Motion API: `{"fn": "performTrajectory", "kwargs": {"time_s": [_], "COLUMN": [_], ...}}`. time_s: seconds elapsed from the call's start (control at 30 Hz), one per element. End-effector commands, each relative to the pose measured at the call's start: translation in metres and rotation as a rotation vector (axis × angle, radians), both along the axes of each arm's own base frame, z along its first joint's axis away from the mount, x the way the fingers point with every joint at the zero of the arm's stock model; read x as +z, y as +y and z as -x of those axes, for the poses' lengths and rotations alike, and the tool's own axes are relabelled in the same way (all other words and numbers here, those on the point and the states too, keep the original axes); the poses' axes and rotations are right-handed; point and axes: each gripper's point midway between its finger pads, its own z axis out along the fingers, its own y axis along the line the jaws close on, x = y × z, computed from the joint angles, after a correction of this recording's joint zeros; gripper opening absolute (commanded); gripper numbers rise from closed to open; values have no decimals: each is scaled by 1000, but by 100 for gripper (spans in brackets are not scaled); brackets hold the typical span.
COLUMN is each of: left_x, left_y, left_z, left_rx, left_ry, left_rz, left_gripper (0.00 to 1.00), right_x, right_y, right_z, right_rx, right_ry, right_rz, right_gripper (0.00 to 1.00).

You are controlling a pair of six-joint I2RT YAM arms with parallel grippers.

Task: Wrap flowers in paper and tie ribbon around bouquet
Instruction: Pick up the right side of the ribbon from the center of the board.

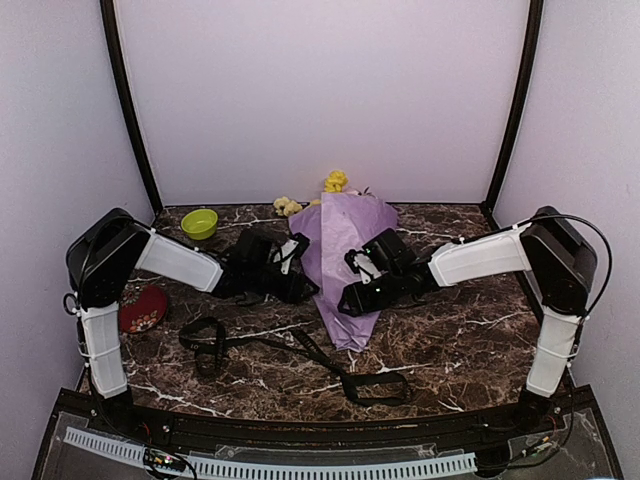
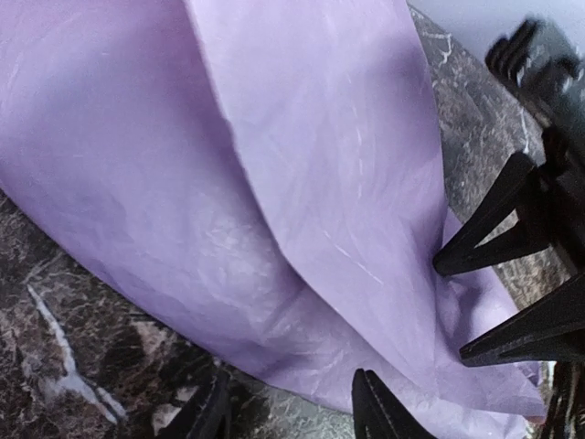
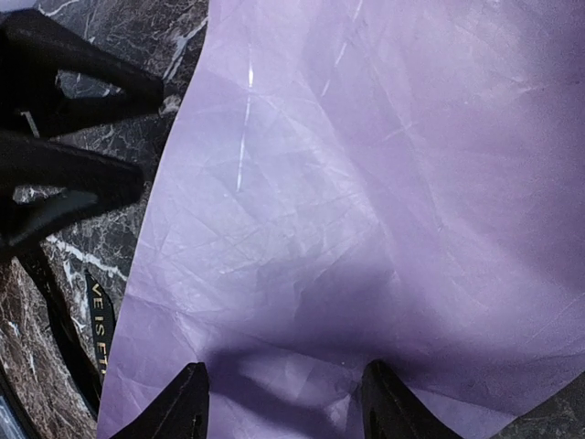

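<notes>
The paper (image 1: 342,232) lies in the middle of the table (image 1: 470,335), already folded into a loose cone around the flowers (image 1: 335,182), whose yellow and cream heads poke out at the far, wide end while the narrow tip points back toward the arms. The left claw (image 2: 291,402) sits at the cone's left flank and the right claw (image 3: 285,398) at its right flank. Each has its fingers standing apart at a middling gap with the lilac sheet beyond them, and neither is pinching anything. The sheet looks thin, light and crinkly. It will probably spring open once let go and crease or tear under a hard squeeze, so the likely safe hold is across the overlapped flap near the narrow lower half, where the stems give some body. The blooms look fragile and are best left untouched. The ribbon (image 3: 103,325) lies slack on the table in front of the cone, not yet around it. It is flat and limp, easy to pick up at an edge but prone to twist or slide on the smooth marbled top. Its small pale lettering shows in the right wrist view — only "VE IS ET" can be read, the rest is cut off. No other writing or brand is visible.
</notes>
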Motion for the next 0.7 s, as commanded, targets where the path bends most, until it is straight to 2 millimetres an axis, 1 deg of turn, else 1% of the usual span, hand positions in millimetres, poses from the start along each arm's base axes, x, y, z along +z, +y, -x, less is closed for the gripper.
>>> {"fn": "performTrajectory", "kwargs": {"time_s": [0.0, 0.17, 0.3, 0.4, 0.5, 0.67], "left_x": [47, 47, 32, 22, 18, 18], "left_y": [-3, -21, -30, -32, -31, -35], "left_z": [-6, -9, -18, -25, -29, -24], "left_rx": [2, -40, -38, -22, -9, -38], "left_ry": [69, 140, 188, 197, 187, 191], "left_rz": [247, 352, 352, 314, 285, 303], "left_gripper": [50, 61, 64, 64, 63, 55], "right_x": [-4, -7, -7, -5, -2, -1], "right_y": [6, 7, 7, 7, 8, 8], "right_z": [-1, 3, 3, 3, 3, 3], "right_rx": [2, 6, 8, 10, 13, 18], "right_ry": [0, 5, 2, -3, -6, -11], "right_rz": [5, 16, 20, 20, 18, 19], "right_gripper": [57, 57, 57, 57, 57, 57]}}
